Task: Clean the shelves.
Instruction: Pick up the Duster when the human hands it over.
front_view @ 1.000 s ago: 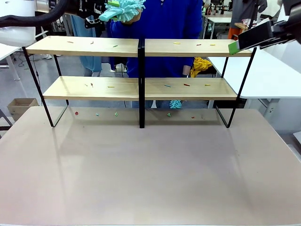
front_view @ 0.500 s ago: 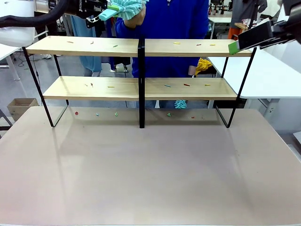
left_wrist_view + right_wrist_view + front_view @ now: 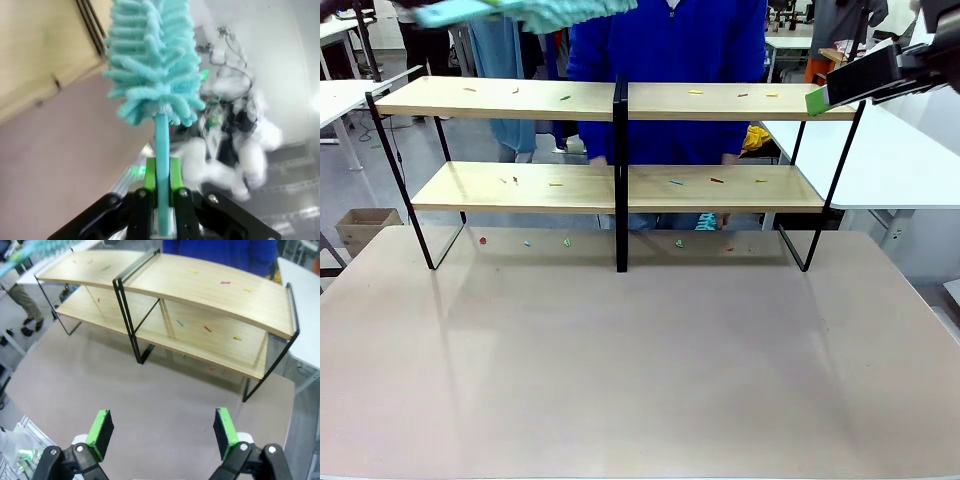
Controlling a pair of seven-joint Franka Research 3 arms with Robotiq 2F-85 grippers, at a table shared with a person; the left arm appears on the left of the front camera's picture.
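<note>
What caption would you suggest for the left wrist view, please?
Left arm's fingers grip the teal duster by its handle, fluffy head beside the shelves.

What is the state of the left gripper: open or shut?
Shut on the duster. The left gripper has its green pads pressed against both sides of the teal handle.

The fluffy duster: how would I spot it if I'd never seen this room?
Find the wide two-tier wooden shelves across the table. Above their top left board, the left gripper is shut on a thin teal stick, and the duster is the head on that stick. It is big, shaggy and teal, while the scraps on the boards are tiny bits.
</note>
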